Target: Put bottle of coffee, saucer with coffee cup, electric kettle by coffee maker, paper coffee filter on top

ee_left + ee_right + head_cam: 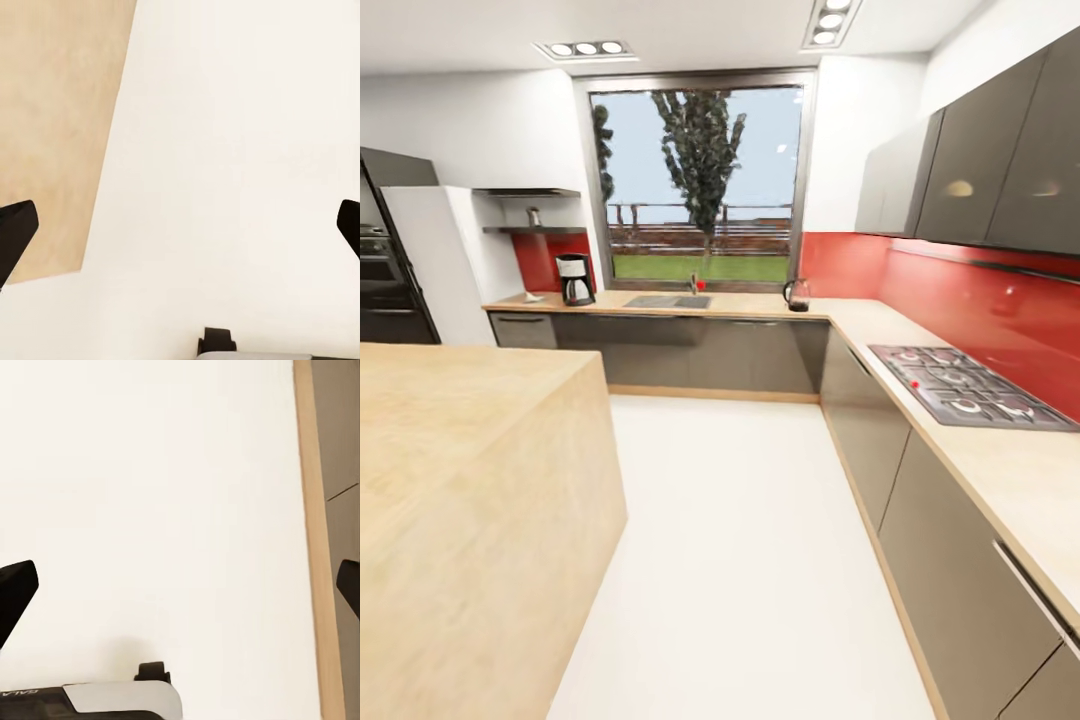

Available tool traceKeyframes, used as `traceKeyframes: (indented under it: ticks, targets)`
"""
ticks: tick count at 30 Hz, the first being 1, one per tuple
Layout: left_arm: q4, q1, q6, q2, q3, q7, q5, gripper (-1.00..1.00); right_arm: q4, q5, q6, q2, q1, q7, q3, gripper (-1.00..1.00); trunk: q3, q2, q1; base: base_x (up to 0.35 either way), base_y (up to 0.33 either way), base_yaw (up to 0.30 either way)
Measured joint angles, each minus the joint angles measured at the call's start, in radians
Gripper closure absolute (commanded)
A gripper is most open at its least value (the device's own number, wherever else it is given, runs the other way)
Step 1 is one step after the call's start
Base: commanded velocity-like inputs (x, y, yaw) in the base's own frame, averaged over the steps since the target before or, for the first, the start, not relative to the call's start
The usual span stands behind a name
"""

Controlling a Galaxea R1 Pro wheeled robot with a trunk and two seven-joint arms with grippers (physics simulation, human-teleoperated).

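The left end effector (180, 232) was seen with its fingertips spread wide apart at the frame's two edges, nothing held between them, above white floor (240, 150) and a pale wood corner. The right end effector (180, 592) was likewise spread apart and empty over the floor, beside a wood-coloured plinth strip (311, 510).

In the head view the far tabletop (760, 303) was seen across the room below the window (700, 180). The coffee maker (574, 279) stood on it at centre left, already where it was wanted. A small pale item beside it, too small to be identified, lay at its left. The electric kettle (797, 294) stood well apart from it, right of the sink (668, 301). On the kitchen shelf (533, 230), upper left, a small dark object, probably the bottle of coffee (534, 216), was still set. Nearly all steps were judged to be left.
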Motion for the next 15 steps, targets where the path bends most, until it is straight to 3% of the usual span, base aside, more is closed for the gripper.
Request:
traceKeyframes:
  ticks: [5,15]
  targets:
    - [0.0,0.0,0.0,0.0,0.0,0.0,0.001,-1.0,0.001,0.0,0.0,0.0,0.0,0.0,0.0,-1.0,0.0,0.0,0.0,0.338,0.0,-0.17]
    - [0.0,0.0,0.0,0.0,0.0,0.0,0.002,-1.0,0.0,0.0,0.0,0.0,0.0,0.0,0.0,-1.0,0.0,0.0,0.0,0.338,0.0,-0.014]
